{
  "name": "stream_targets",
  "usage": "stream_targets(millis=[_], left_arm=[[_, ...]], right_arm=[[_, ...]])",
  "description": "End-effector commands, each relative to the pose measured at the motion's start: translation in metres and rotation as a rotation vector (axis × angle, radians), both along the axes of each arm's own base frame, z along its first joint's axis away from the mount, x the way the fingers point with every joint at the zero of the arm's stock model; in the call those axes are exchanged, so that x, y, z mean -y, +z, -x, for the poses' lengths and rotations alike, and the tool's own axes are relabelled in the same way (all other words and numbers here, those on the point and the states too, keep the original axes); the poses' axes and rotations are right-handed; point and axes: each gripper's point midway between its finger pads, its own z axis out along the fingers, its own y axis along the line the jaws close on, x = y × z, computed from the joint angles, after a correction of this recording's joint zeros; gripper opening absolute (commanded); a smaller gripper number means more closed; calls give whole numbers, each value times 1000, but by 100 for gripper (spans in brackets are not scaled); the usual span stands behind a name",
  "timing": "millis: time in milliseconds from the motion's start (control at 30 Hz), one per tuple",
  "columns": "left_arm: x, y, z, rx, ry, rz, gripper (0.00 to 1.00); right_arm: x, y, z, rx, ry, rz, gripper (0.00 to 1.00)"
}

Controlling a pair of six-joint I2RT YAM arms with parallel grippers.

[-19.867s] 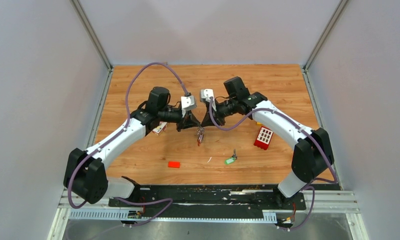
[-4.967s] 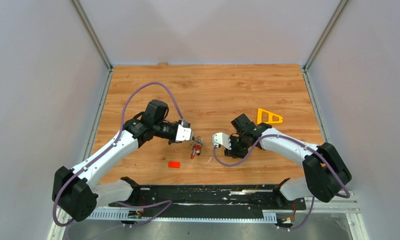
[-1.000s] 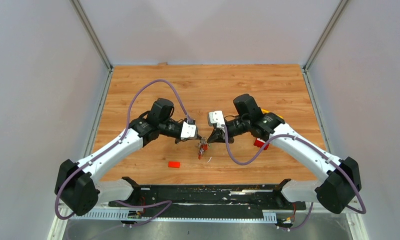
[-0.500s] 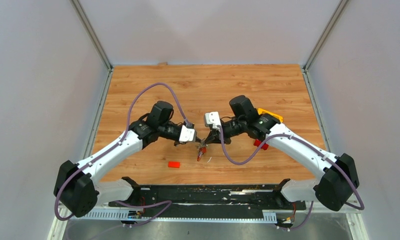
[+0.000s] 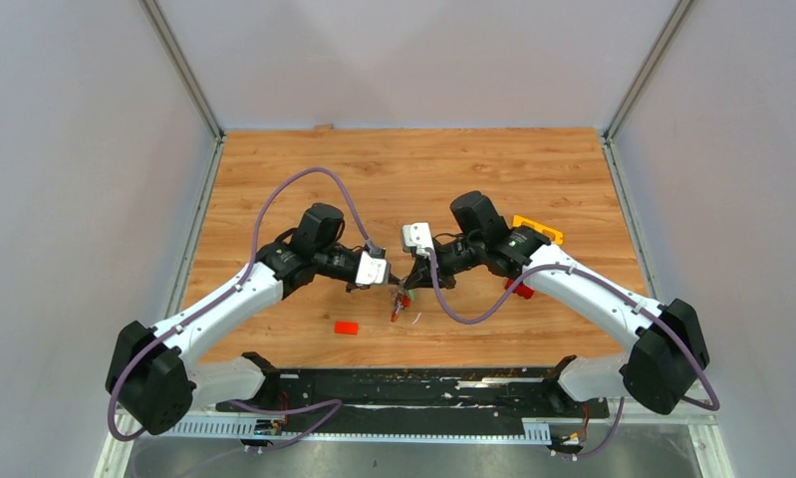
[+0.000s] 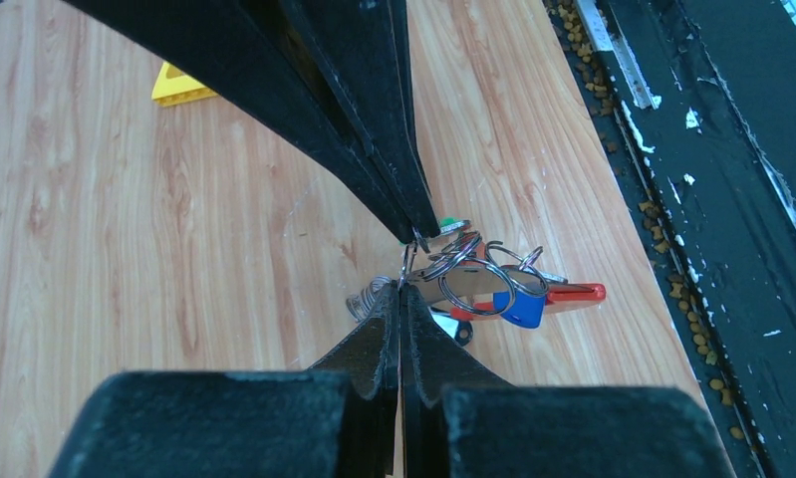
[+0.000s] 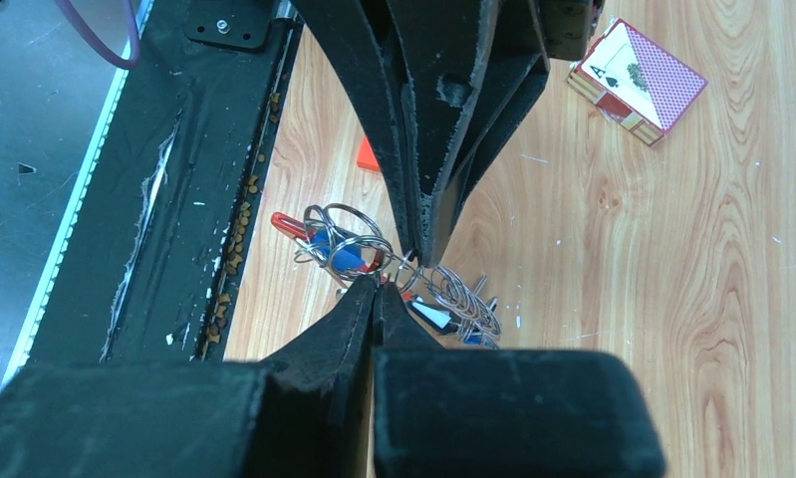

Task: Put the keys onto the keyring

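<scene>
Dangling the keyring (image 5: 400,302) just below the centre of the overhead frame. Pinching one wire loop of it with the left gripper (image 6: 401,291), clamped fully together. Meeting that tip to tip with the right gripper (image 7: 377,286), likewise squeezed tight, seemingly gripping the same bunch. Trailing tagged keys (image 6: 518,309) rightward in the left wrist frame. Showing a red block (image 5: 347,327) lying lower left of the bunch.

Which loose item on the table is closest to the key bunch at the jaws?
The small red block, close beside the keyring; the yellow triangle and card box lie farther off.
</scene>
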Motion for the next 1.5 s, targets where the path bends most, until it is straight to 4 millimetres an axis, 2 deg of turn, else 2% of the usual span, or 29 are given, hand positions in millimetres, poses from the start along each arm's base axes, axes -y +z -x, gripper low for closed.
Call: stream_targets(millis=[0,733,1100,1467], left_arm=[[5,20,3,58,-30,65,0],[5,19,-6,12,57,58,0],[5,18,-10,-15,100,67,0],[4,16,-12,-25,125,65,0]], right_arm=[[-9,8,-7,9,-13,-26,0],[-15,12,-18,-44,-87,-13,0],[-15,10,-32,-87,-173,-12,0],[-13,16,-42,-143,-215,-44,0]])
